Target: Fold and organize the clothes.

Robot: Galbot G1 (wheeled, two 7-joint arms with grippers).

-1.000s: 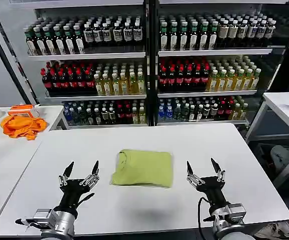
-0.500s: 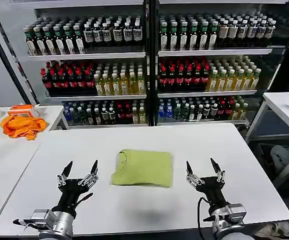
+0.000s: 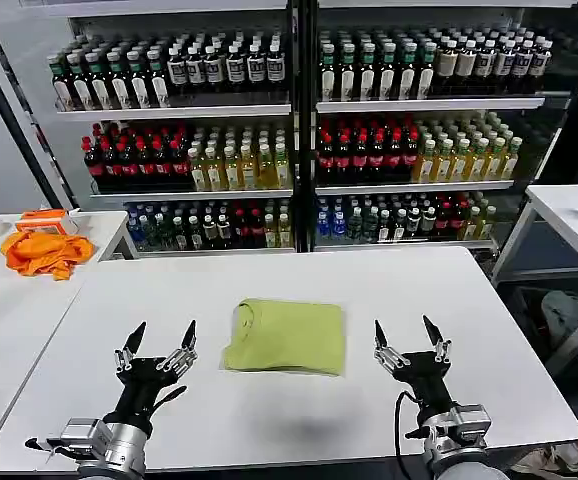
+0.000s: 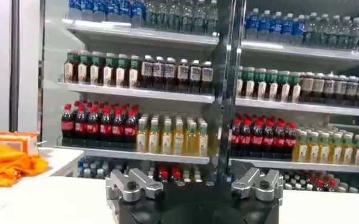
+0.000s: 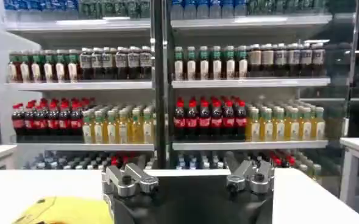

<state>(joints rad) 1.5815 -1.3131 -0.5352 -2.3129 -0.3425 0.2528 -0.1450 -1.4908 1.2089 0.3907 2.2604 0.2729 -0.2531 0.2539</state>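
The lime-green T-shirt (image 3: pixel 286 336) lies folded into a neat rectangle in the middle of the white table (image 3: pixel 299 275). Its corner also shows in the right wrist view as a lime-green cloth (image 5: pixel 63 211). My left gripper (image 3: pixel 157 336) stands open near the table's front edge, to the left of the T-shirt and apart from it. On the other side my right gripper (image 3: pixel 407 332) is open too, a short way from the cloth. Both hold nothing, fingers pointing up and away from me.
An orange cloth (image 3: pixel 43 252) lies on a side table (image 3: pixel 9 310) at the left, also seen as an orange heap (image 4: pixel 8 165). Behind the table stand shelves of bottles (image 3: pixel 299 140). Another white table (image 3: pixel 574 225) is at the right.
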